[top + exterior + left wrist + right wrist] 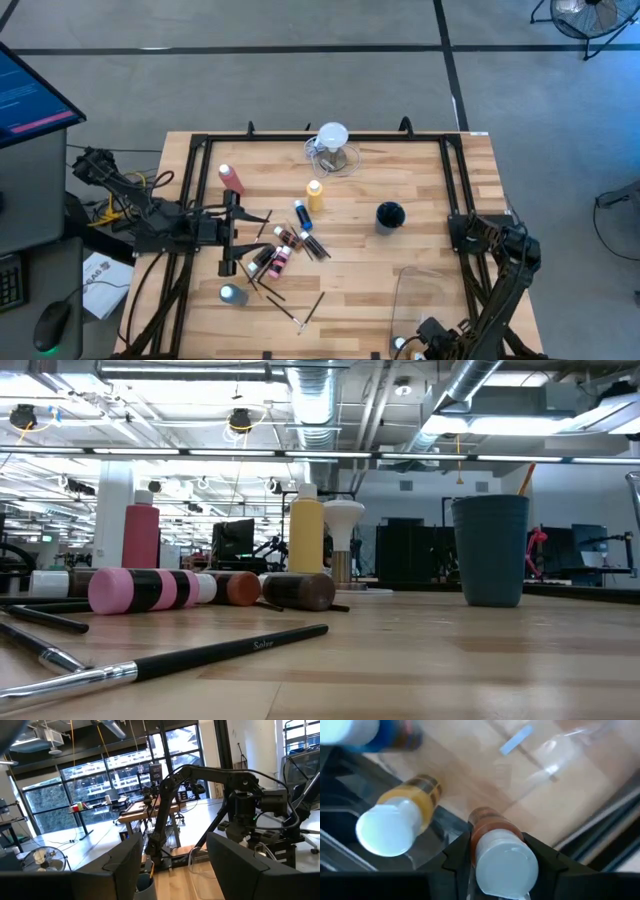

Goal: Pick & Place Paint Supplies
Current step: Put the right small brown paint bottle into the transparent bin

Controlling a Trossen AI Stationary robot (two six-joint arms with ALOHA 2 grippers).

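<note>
My right gripper [502, 857] is at the table's near right corner [420, 340], pointing down, shut on a small orange-brown paint bottle [492, 832] with a white cap. Below it, a clear bin [420, 290] holds a yellow bottle [402, 817] and a blue one [375, 735]. My left gripper [175, 865] hangs open at the table's left [240, 232], with nothing between its fingers. Small bottles [280, 255] and brushes [305, 312] lie on the table. Pink-red [232, 178] and yellow [315, 194] squeeze bottles stand upright. My right gripper pinches the bottle's upper body [487, 827], just under the white cap [506, 865], between its two fingers [546, 860]. The fingers come from above, pointing down. The bottle hangs upright, cap up, clear of the clear bin's floor.
A dark cup [389, 214] stands right of centre. A small lamp with a round white top [332, 148] is at the far edge. A grey-capped bottle [232, 294] sits near the front left. A black frame [300, 138] rims the table.
</note>
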